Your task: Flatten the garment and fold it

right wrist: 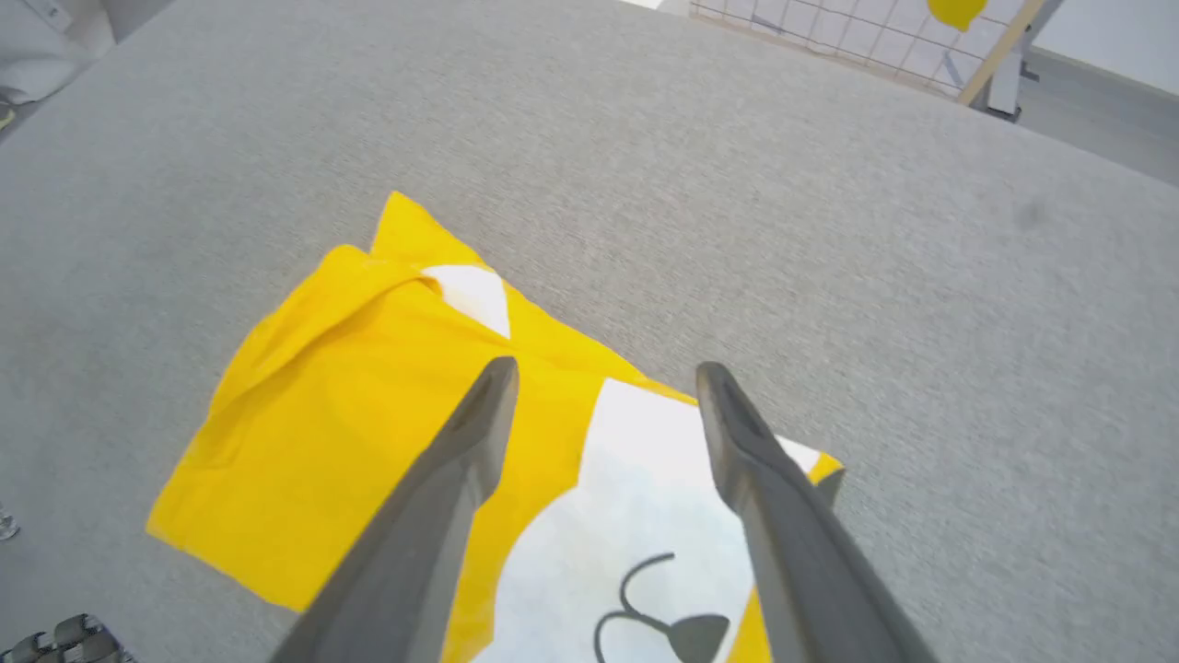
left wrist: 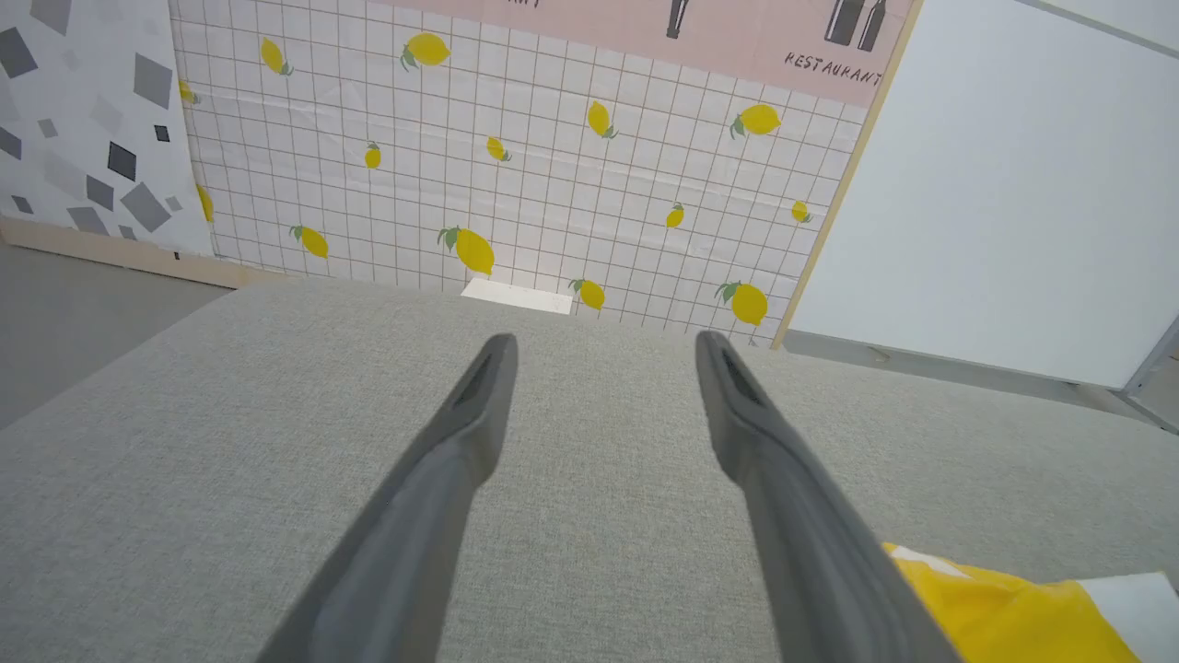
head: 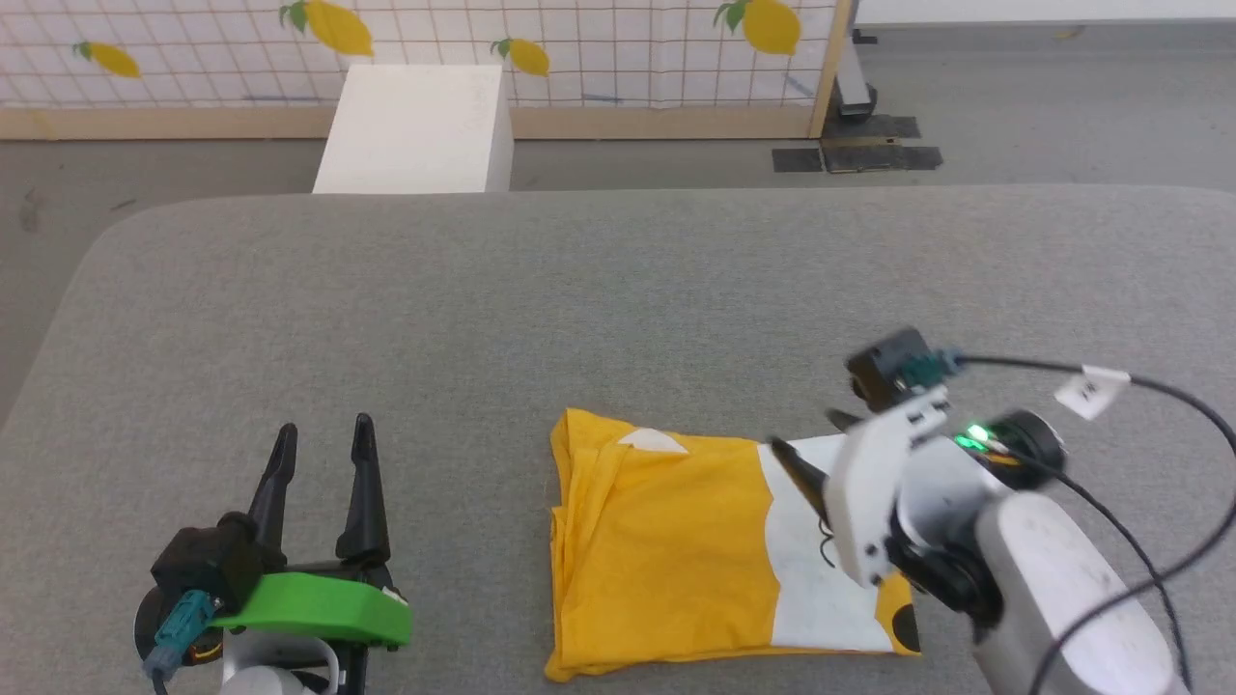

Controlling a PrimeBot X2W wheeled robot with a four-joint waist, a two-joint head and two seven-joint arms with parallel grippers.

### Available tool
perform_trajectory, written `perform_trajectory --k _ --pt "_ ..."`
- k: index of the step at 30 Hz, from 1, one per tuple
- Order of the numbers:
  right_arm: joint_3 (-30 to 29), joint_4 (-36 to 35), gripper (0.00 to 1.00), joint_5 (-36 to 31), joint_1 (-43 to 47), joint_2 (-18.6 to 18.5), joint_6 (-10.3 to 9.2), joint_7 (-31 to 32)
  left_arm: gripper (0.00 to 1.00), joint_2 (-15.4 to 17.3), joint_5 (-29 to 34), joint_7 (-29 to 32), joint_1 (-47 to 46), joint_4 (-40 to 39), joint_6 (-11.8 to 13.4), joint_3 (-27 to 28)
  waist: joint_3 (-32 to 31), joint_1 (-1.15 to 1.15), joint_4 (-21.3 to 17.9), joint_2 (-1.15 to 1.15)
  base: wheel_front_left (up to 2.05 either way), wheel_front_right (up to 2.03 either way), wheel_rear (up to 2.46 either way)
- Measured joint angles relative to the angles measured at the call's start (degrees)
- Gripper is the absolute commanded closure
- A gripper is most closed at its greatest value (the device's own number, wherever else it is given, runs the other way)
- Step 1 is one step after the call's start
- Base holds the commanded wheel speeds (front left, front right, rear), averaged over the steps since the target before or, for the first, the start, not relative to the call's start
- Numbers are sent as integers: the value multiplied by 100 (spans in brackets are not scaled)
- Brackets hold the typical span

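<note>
The garment (head: 666,560) lay folded into a rough rectangle on the grey bench (head: 618,290), near the robot's edge and right of centre in the head view. Its left part was plain yellow, with several layered edges stacked along the left side. Its right part carried a large white patch with a thin black curled line, and 1 black dot sat at the near right corner. A small white patch showed close to the far edge.

The left gripper (head: 324,427) stood over bare bench, well apart from the garment. Its 2 fingers (head: 365,483) were spread wide and held nothing. In the left wrist view, the same gripper (left wrist: 605,341) pointed toward the far edge of the bench, with a corner of the garment (left wrist: 1004,608) at the lower right.

The right gripper (head: 803,431) was positioned over the white patch at the garment's right end. In the right wrist view, the right gripper (right wrist: 607,366) had its 2 fingers (right wrist: 461,479) parted wide with no cloth between them, above the garment (right wrist: 341,433). It had no contact with the fabric.

A white box (head: 415,125) stood on the floor beyond the bench, in front of a lemon-print panel (head: 193,48).
</note>
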Motion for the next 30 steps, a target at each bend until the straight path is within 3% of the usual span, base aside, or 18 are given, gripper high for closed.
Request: perform_trajectory --k 4,9,17,23,24,25,26,30 --pt "-602 -297 0 -613 587 15 0 436 0 0 8 0 -2 0 -11 -29 12 0 -90 0 0 0 0" --pt "-822 -369 0 -916 920 159 1 726 0 -1 10 0 -26 -1 -18 -107 124 0 -60 0 0 0 0" --pt "-1284 265 0 -1395 961 327 0 803 0 -1 10 0 -85 -3 -19 -116 318 0 165 0 0 0 0" --pt "-1400 561 0 -1343 845 423 -1 816 0 -1 10 0 -99 -10 -24 -102 443 0 325 0 0 0 0" --pt "-1416 612 59 -1273 813 433 0 867 0 -1 9 0 -101 -9 -24 -103 453 0 348 0 0 0 0" --pt "-1407 631 89 -1212 797 432 0 886 0 -1 9 0 -104 -7 -24 -105 458 0 365 0 0 0 0" --pt "-1369 641 100 -1163 785 419 -1 883 0 -1 8 0 -109 -2 -24 -105 458 0 383 0 0 0 0" --pt "-1114 646 100 -927 723 375 -2 842 0 -1 1 0 -116 9 -24 -92 406 0 381 0 0 0 0"
